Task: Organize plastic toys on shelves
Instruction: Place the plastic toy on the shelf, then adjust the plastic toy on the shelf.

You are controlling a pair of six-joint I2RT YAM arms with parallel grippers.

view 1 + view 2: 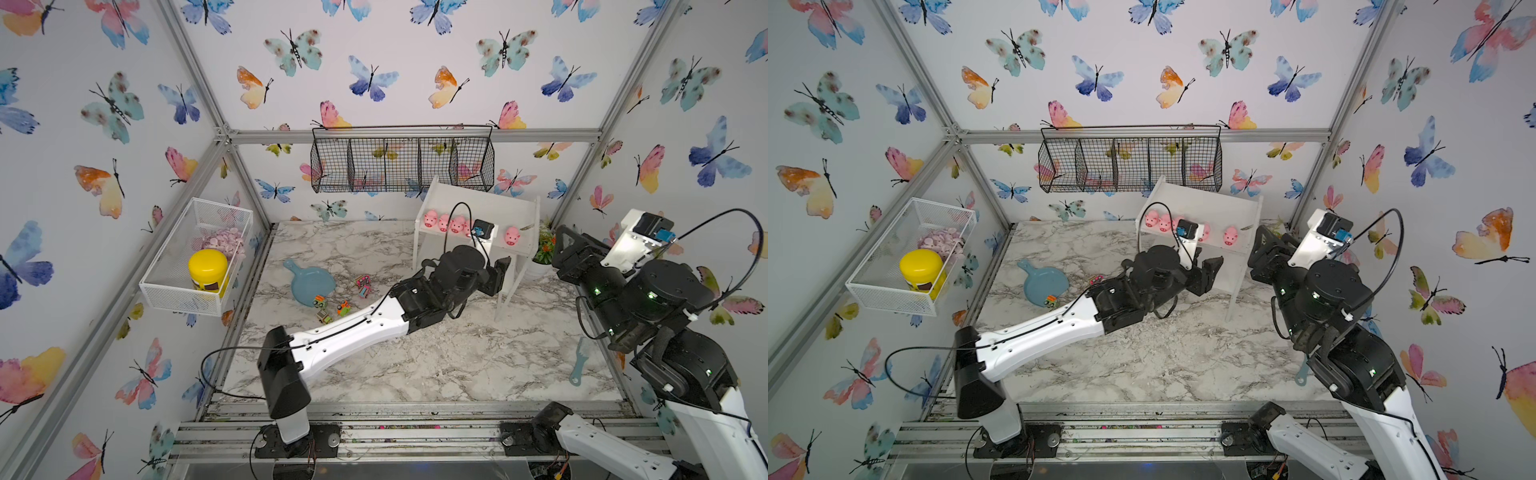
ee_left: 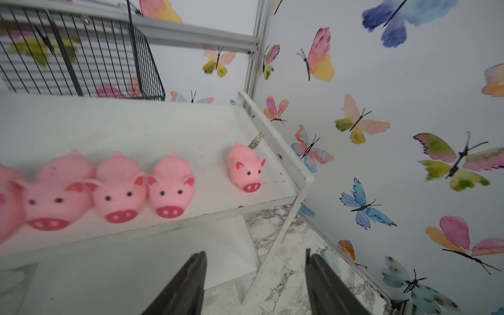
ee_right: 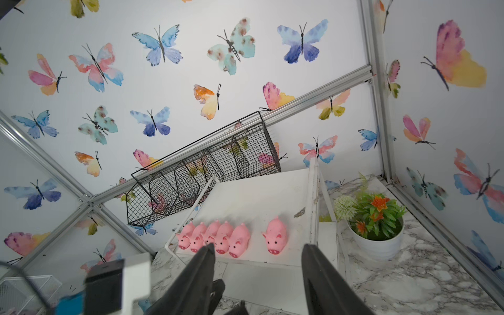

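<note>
The white shelves (image 1: 478, 199) stand at the back right of the marble table. Several pink pigs sit in a row on the top board (image 3: 259, 196), five packed together (image 3: 218, 238) and one apart (image 3: 275, 237) nearer the right side panel. Small bright trucks (image 1: 363, 286) (image 1: 343, 308) lie loose on the table beside the blue dish. My left gripper (image 2: 255, 252) hangs open and empty just in front of the shelves, below the top board. My right gripper (image 3: 259, 245) is open and empty too, raised to the right of the shelves and facing the pigs.
A blue pan-shaped dish (image 1: 309, 282) lies left of the trucks. A black wire basket (image 1: 401, 162) hangs on the back wall above the shelves. A white mesh basket (image 1: 195, 257) on the left wall holds a yellow-lidded jar. A potted plant (image 3: 375, 218) stands right of the shelves.
</note>
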